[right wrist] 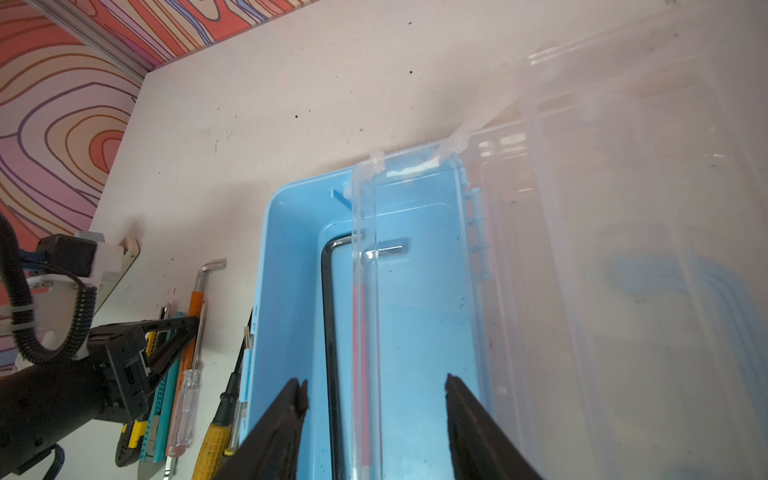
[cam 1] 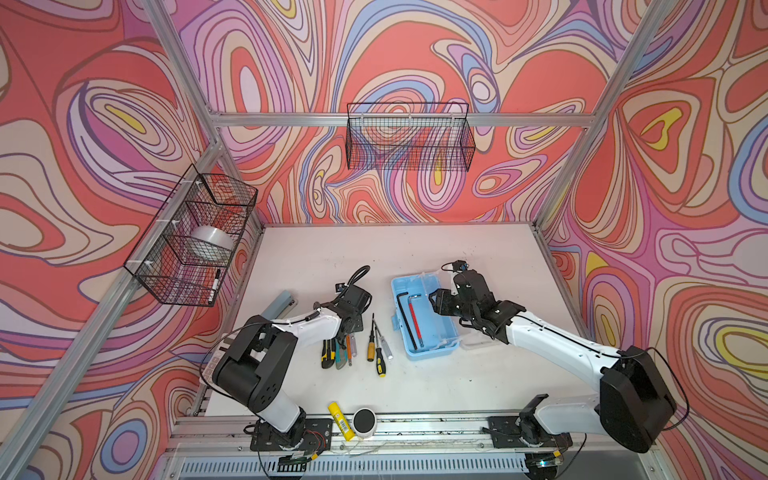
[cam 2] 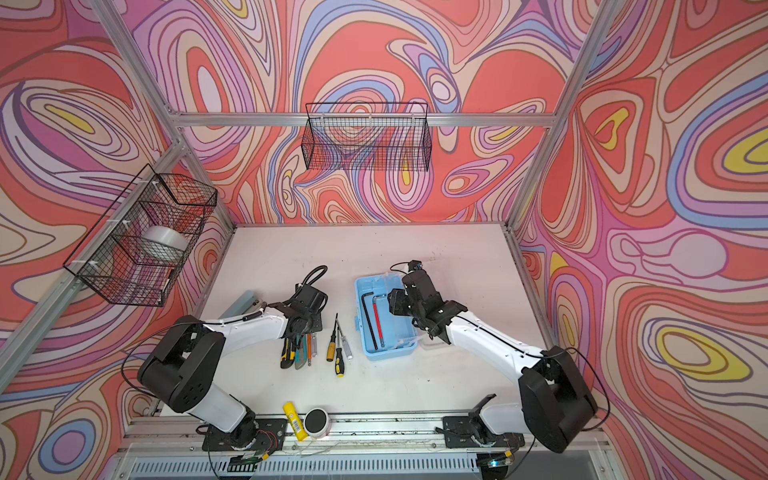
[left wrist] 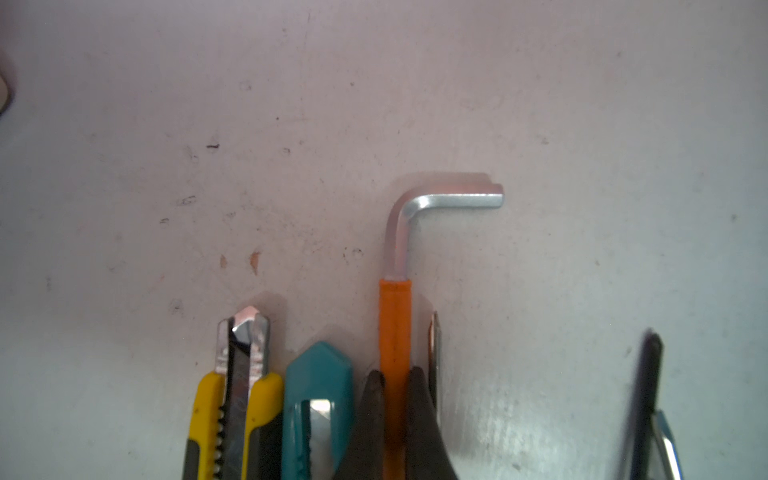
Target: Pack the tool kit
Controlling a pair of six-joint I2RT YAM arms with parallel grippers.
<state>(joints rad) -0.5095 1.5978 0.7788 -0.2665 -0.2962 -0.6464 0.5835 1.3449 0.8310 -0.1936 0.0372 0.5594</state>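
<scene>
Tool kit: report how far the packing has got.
Done: the black hex key and red hex key lie in the open case. In hand: the left gripper is shut on the orange hex key; the right gripper hangs open over the case. To do: yellow knife, teal knife, screwdrivers, closing the lid.

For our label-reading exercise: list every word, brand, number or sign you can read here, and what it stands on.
Nothing can be read in any view.
Yellow tube: striped barcode-like label, too small to read.
Yellow utility knife, teal utility knife, orange-sleeved hex key, light-blue case: no print shows.
</scene>
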